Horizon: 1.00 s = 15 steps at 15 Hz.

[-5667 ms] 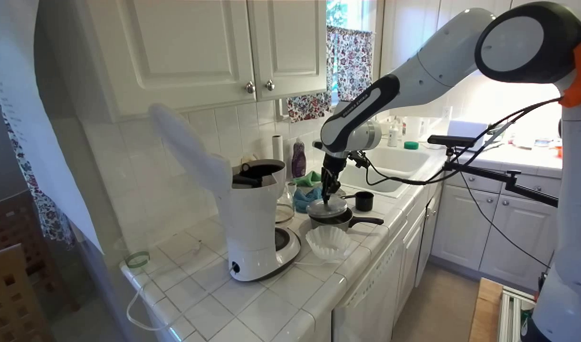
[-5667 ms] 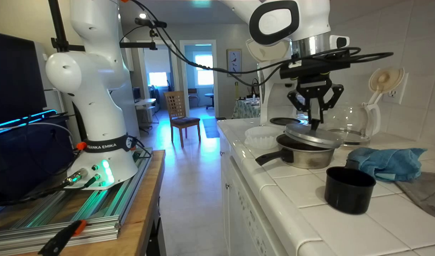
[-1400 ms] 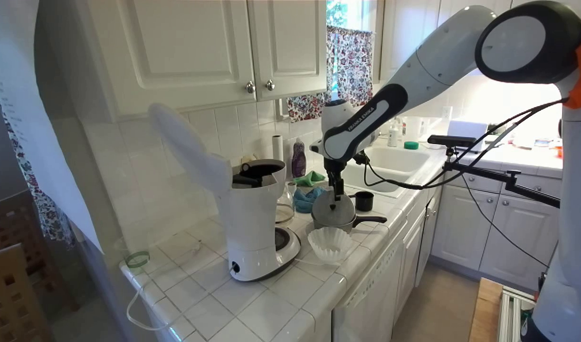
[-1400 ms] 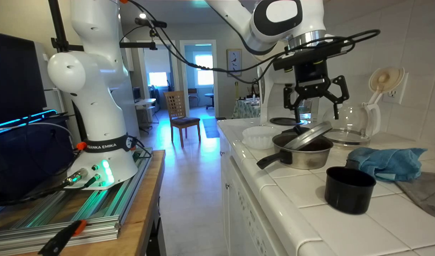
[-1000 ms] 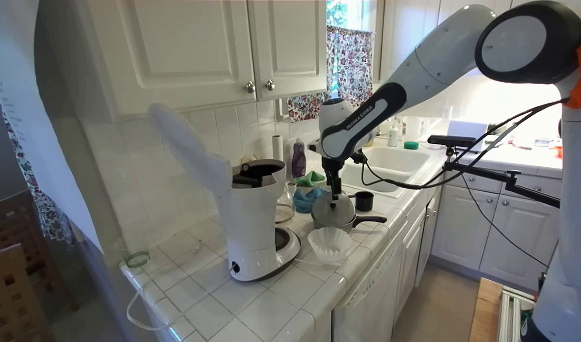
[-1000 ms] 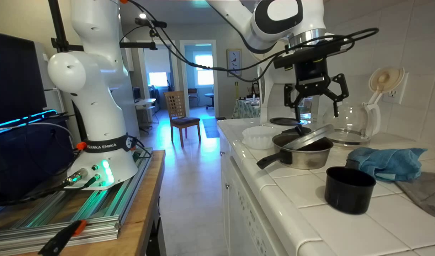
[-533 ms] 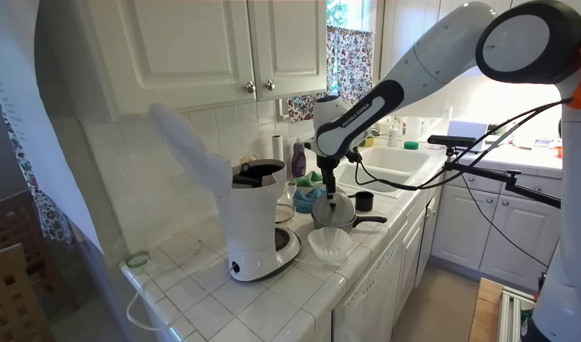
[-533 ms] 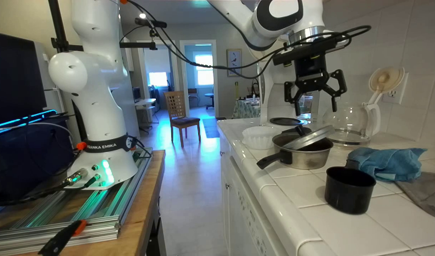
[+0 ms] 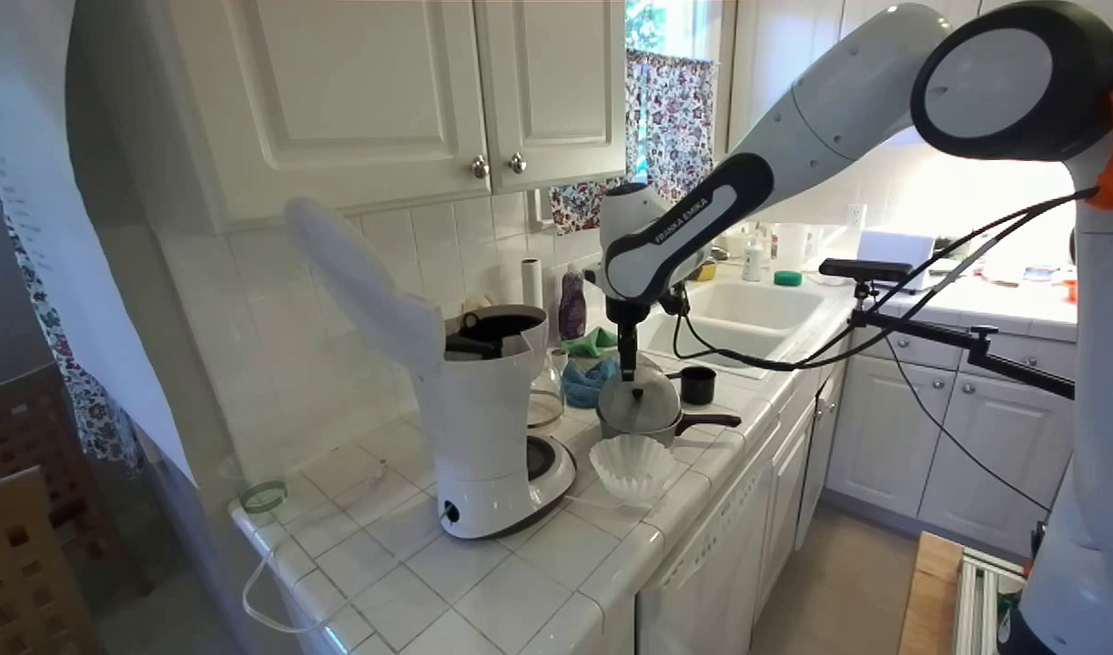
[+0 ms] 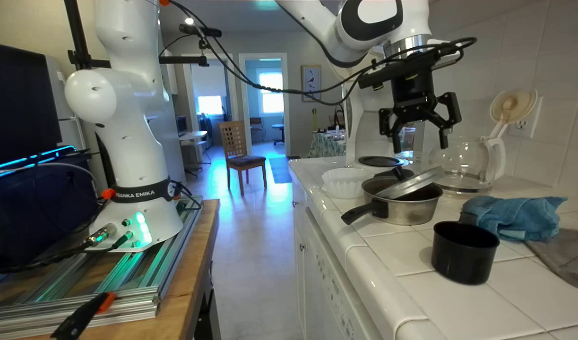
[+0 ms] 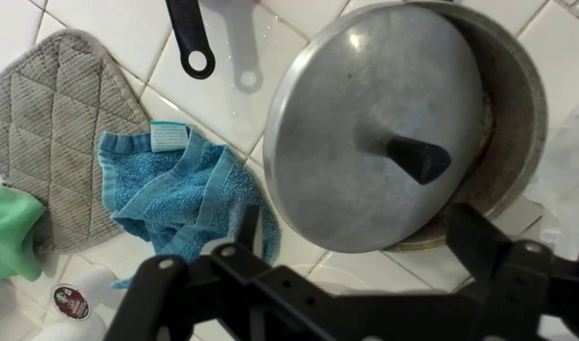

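Clearly, your gripper (image 10: 420, 145) hangs in an exterior view with its jaws spread wide and released, above and apart from the metal lid (image 10: 410, 184). That lid sits tilted, partly inside the saucepan (image 10: 407, 212), near a black measuring cup (image 10: 463, 255). You see, in an exterior view, a fluted coffee filter (image 9: 632, 466) just beside the saucepan and a coffee maker (image 9: 483, 437) near both. Through your wrist view, the black knob (image 11: 417, 160) shows beyond the parted fingers (image 11: 474, 232), and a blue cloth (image 11: 185, 184) lies nearby.

Now spread, the tool (image 10: 420, 146) stands higher, off the lid (image 11: 346, 128), which now slants into the saucepan (image 10: 407, 211) toward the counter's end edge (image 9: 294, 566).
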Each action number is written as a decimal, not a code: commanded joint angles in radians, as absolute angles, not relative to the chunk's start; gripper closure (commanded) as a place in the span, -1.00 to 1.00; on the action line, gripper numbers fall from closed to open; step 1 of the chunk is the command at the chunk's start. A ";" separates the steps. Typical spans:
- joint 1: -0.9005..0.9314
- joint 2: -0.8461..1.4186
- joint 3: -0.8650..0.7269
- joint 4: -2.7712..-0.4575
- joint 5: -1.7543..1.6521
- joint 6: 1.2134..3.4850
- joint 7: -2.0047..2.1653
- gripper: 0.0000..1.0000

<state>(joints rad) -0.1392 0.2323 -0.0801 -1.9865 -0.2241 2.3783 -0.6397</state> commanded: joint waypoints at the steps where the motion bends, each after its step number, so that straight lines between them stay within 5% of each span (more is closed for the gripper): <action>1: -0.116 0.219 -0.088 -1.994 -0.257 2.373 -0.486 -1.00; 15: -0.074 0.234 -0.098 -2.065 -0.357 2.431 -0.195 -1.00</action>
